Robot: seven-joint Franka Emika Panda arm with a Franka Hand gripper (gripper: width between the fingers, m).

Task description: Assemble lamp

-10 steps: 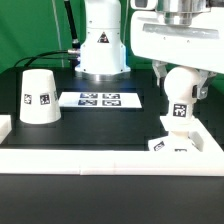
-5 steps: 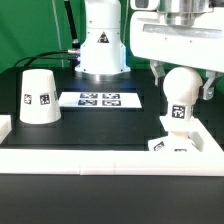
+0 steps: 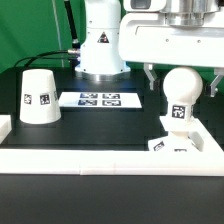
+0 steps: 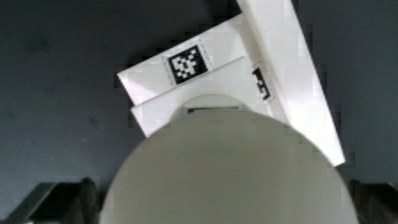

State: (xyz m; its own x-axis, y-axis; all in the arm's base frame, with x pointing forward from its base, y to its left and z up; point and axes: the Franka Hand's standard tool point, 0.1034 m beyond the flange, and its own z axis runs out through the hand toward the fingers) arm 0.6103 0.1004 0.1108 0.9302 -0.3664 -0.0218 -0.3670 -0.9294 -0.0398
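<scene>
- Two fingers (image 3: 150, 76) of the end effector (image 3: 181, 82) stand spread wide, one on each side of the ball bulb (image 3: 180, 88). A gap shows on both sides in the exterior view, and neither finger touches the bulb.
- Bulb: directly between the fingers and just under the end effector, upright, seated on the lamp base (image 3: 171, 146). One square black-and-white tag faces the camera on its lower neck.
- Lamp base: straight beneath the end effector, resting on the black table (image 3: 100, 125) and set against the raised white rail (image 3: 90, 158) along the table's near edge. Tags are visible on its upper faces.
- Wrist view: the bulb (image 4: 222, 165) fills the lower middle of the frame, immediately below the end effector. The lamp base (image 4: 187, 80) shows beyond it with one tag legible, and the white rail (image 4: 285, 55) runs alongside the base. Dark fingertips (image 4: 63, 200) flank the bulb, clear of its surface.
- Shade (image 3: 40, 97): well apart from the end effector, toward the exterior view's left. It stands on the table with its wide end down, two tags facing the camera.
- Marker board (image 3: 100, 99): flat on the table, between the shade and the end effector, just in front of the robot arm's pedestal (image 3: 100, 45).
</scene>
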